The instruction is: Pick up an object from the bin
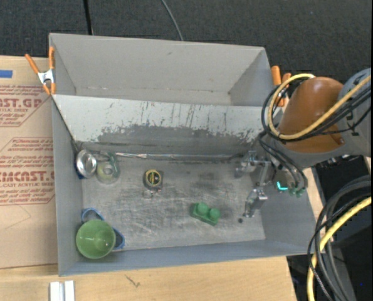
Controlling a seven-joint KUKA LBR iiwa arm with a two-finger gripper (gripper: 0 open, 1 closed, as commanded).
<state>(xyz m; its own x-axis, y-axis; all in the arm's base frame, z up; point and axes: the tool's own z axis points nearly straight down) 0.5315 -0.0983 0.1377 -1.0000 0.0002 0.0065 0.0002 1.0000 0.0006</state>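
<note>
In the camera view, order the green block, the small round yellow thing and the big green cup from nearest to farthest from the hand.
1. green block: just left of the hand.
2. small round yellow thing: further left, toward the back.
3. big green cup: front left corner.

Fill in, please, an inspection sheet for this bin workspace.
Surface: grey bin, its floor scratched.
Job's things: green block, nearest to the gripper and apart from it; yellow-black disc mid-floor; green cup in the near left corner.
Clutter: shiny can and clear cup by the left wall.
Grippers: gripper low at the bin's right side.
Cables: yellow cables on the arm.
Surroundings: dark floor behind the bin.
</note>
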